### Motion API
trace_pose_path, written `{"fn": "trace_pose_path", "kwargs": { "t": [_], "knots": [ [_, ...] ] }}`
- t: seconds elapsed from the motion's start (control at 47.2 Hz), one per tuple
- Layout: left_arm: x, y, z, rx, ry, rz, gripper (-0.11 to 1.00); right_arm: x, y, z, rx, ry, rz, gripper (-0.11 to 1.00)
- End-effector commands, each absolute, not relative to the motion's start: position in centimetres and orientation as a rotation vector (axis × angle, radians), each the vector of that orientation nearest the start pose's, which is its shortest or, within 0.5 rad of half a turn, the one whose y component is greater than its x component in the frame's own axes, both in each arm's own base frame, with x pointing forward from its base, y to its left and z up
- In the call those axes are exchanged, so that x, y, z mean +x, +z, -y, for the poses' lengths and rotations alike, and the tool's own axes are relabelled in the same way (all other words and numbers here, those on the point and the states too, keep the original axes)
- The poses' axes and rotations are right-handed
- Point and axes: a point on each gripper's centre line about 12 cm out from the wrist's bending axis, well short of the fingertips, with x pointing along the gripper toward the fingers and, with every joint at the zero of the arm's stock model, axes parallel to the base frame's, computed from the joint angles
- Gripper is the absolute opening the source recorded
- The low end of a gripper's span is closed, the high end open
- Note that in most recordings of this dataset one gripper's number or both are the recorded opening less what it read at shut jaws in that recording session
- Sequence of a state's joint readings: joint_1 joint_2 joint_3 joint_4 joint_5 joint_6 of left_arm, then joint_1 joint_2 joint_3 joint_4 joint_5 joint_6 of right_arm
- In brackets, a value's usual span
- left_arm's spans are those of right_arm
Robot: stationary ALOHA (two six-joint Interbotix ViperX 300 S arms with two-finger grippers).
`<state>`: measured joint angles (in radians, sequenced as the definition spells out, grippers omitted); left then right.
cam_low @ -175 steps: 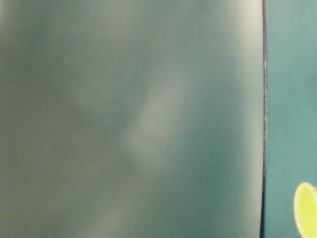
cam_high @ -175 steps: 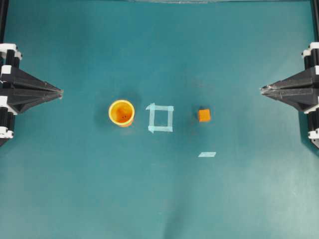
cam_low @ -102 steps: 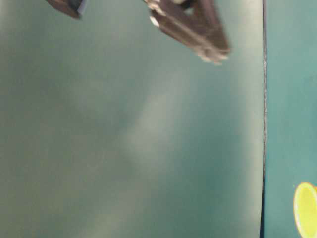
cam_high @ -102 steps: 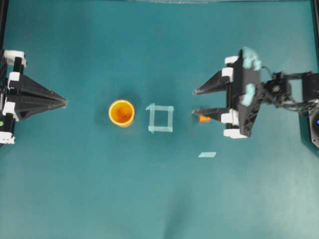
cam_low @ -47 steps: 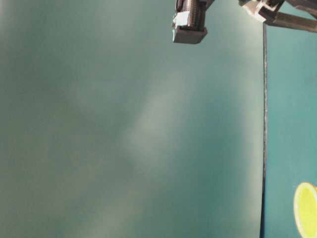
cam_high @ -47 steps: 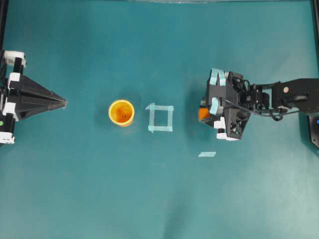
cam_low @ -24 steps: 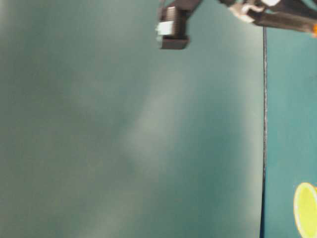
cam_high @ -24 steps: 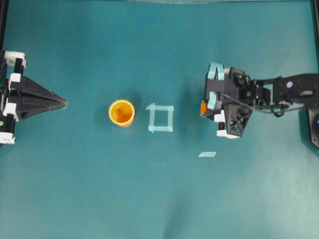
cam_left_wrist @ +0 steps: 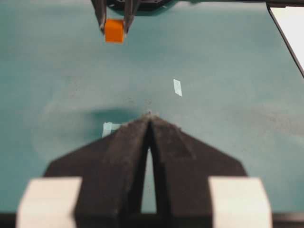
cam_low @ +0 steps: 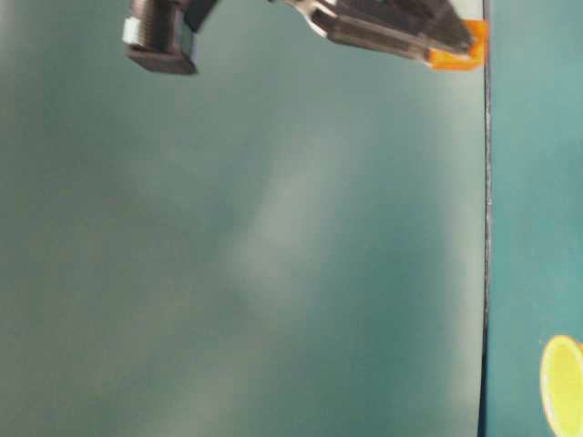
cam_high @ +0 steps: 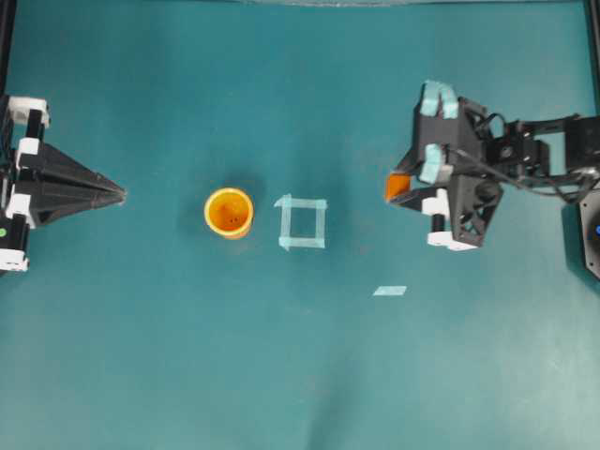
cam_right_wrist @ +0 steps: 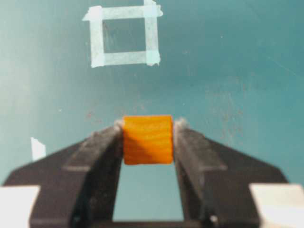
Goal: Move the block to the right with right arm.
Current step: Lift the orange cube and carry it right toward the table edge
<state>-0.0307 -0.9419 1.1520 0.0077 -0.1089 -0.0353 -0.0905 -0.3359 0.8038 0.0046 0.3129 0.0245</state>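
Observation:
The small orange block [cam_right_wrist: 147, 139] sits clamped between the tips of my right gripper [cam_right_wrist: 147, 128], lifted above the teal table. In the overhead view the block [cam_high: 397, 186] peeks out at the left end of the right gripper [cam_high: 403, 192], right of the tape square. The table-level view catches the block [cam_low: 458, 51] at the tip of the fingers near the top edge. From the left wrist view the block [cam_left_wrist: 114, 30] hangs far ahead between two dark fingers. My left gripper [cam_left_wrist: 149, 115] is shut and empty, parked at the left side [cam_high: 120, 194].
A round yellow-orange cup [cam_high: 229, 212] stands left of a pale blue tape square [cam_high: 302, 223]. A short strip of tape [cam_high: 390, 291] lies on the table below the right gripper. The right arm's base post [cam_high: 591, 230] is at the right edge.
The right gripper has shut on the block, lifted it off the table and carried it a little to the right and up. The left arm has moved slightly.

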Motion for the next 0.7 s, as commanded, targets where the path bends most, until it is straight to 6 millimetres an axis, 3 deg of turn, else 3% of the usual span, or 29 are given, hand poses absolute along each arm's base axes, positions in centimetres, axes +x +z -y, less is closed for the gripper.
{"fn": "trace_pose_path", "kwargs": {
  "t": [0.0, 0.297, 0.678],
  "knots": [
    [20.6, 28.8, 0.7, -0.023, -0.032, -0.073, 0.0, 30.5, 23.1, 2.6, 0.061, -0.09, -0.738, 0.4],
    [20.6, 28.7, 0.7, -0.02, -0.032, -0.076, 0.0, 27.2, 25.4, 1.9, 0.083, -0.079, -0.775, 0.4],
    [20.6, 28.7, 0.7, -0.013, -0.033, -0.075, 0.0, 20.4, 27.9, 1.1, 0.137, -0.08, -0.794, 0.4]
  ]
}}
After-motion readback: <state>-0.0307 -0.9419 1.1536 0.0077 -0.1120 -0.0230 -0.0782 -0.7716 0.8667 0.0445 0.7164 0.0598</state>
